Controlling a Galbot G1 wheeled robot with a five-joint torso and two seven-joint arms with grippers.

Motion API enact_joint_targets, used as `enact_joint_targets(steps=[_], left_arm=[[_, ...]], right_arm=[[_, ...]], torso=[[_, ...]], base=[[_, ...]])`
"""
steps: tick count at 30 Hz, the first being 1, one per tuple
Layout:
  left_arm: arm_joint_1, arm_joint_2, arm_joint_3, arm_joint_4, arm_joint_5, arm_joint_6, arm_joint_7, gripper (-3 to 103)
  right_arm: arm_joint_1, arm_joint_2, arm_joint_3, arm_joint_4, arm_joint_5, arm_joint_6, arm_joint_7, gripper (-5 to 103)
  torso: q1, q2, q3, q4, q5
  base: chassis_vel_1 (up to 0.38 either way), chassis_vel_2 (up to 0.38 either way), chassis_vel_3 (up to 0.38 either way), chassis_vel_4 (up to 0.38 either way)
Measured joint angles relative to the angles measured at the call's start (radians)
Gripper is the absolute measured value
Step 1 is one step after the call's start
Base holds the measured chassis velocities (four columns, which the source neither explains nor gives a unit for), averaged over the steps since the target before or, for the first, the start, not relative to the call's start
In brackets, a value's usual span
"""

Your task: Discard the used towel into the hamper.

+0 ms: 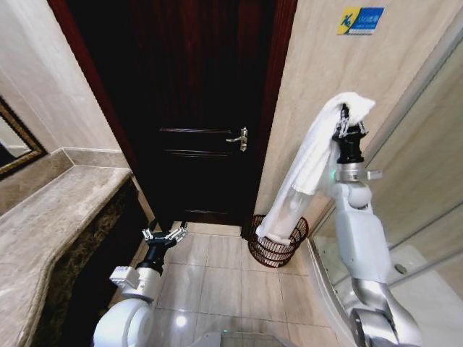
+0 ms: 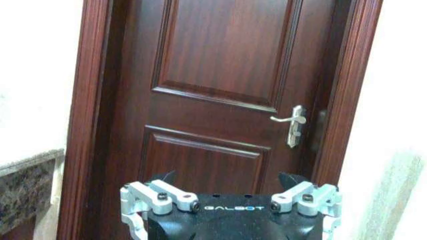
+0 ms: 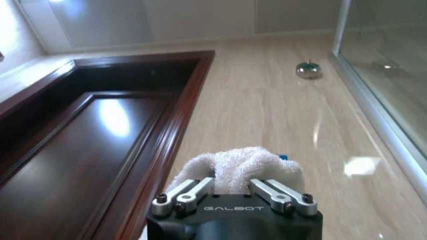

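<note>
My right gripper is raised high by the beige wall, shut on the top of a white towel. The towel hangs down in a long fold, and its lower end reaches the rim of the hamper, a dark reddish wire basket on the floor by the door frame. In the right wrist view the towel bulges out between the closed fingers of the right gripper. My left gripper hangs low over the floor tiles, open and holding nothing; in the left wrist view the left gripper faces the door.
A dark wooden door with a metal handle stands shut straight ahead. A marble counter runs along the left. A glass shower partition and its sill close off the right, just behind my right arm.
</note>
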Motion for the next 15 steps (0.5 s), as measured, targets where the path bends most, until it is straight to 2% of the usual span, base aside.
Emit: enact_joint_targets(steps=[11, 15], left_arm=[[0.000, 0.000, 0.000, 0.000, 0.000, 0.000, 0.000, 100], [0.000, 0.000, 0.000, 0.000, 0.000, 0.000, 0.000, 100]], right_arm=[[-0.087, 0.007, 0.015, 0.020, 0.019, 0.014, -0.001, 7], [-0.118, 0.012, 0.016, 0.043, 0.023, 0.015, 0.020, 7]], torso=[[0.000, 0.000, 0.000, 0.0000, 0.0000], [0.000, 0.000, 0.000, 0.0000, -0.0001]], base=[[0.000, 0.000, 0.000, 0.000], [0.000, 0.000, 0.000, 0.000]])
